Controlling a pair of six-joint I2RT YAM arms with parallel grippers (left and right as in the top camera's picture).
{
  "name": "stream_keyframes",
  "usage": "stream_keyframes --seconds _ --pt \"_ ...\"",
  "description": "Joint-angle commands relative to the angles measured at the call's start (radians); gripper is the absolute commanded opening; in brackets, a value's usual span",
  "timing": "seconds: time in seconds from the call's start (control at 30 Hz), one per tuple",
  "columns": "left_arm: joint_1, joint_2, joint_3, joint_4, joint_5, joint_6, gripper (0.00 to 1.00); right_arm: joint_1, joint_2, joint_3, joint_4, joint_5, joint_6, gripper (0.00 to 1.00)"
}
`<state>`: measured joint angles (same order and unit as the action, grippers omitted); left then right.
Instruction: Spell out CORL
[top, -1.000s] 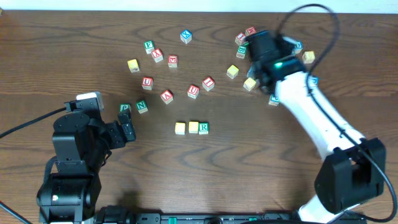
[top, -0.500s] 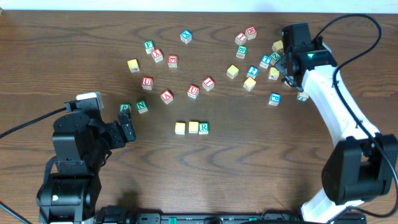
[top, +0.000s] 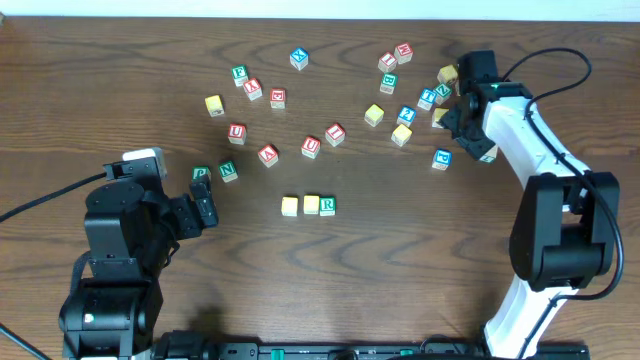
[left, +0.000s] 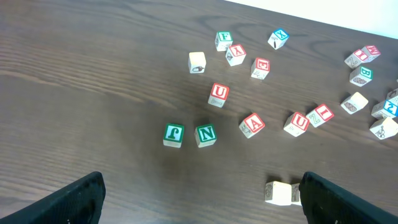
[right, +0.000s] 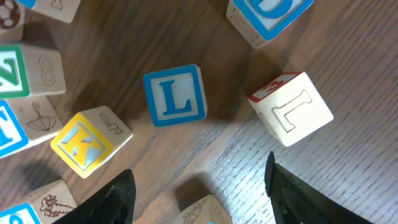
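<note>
Three cubes stand in a row at mid-table: a yellow cube (top: 289, 205), a second yellow cube (top: 311, 204) and the white cube with green R (top: 327, 205). The blue-L cube (right: 176, 94) lies flat among the scattered cubes at the back right, a little ahead of my right gripper (right: 199, 199). That gripper (top: 460, 118) is open, low over the table. A blue-faced cube (right: 208, 211) sits below its fingers, touching neither. In the overhead view the arm hides the L cube. My left gripper (top: 206, 203) (left: 202, 205) hangs wide open and empty, left of the row.
Around the L cube lie a yellow K cube (right: 87, 141), a red-edged cube (right: 290, 107) and a blue-faced cube (right: 267, 15). Red-lettered cubes (top: 311, 146) are scattered mid-back. Green cubes, one showing N (top: 228, 171), sit by the left gripper.
The right arm has swung from the middle of the back cluster to its right side and dropped lower over the cubes there. Its jaws stand wider than a second ago. The left arm is unmoved.
</note>
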<state>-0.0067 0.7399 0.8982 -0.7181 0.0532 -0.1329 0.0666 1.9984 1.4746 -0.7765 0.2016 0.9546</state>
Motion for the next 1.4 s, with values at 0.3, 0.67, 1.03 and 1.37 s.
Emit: stream_keyframes --seconds 0.3,0.67,1.03,1.37 --pt "0.006 -0.003 0.024 0.0 -0.009 0.009 0.98 -0.06 0.007 0.017 0.077 -0.075 0.016 0.59" --pt "0.006 -0.003 0.024 0.0 -0.009 0.009 0.98 -0.06 0.121 0.224 -0.05 -0.074 -0.018 0.66" --pt "0.006 -0.003 0.024 0.0 -0.009 0.009 0.98 -0.06 0.18 0.308 -0.151 -0.027 -0.035 0.68" --pt "0.006 -0.003 0.024 0.0 -0.009 0.009 0.98 -0.06 0.18 0.308 -0.182 0.025 -0.023 0.69"
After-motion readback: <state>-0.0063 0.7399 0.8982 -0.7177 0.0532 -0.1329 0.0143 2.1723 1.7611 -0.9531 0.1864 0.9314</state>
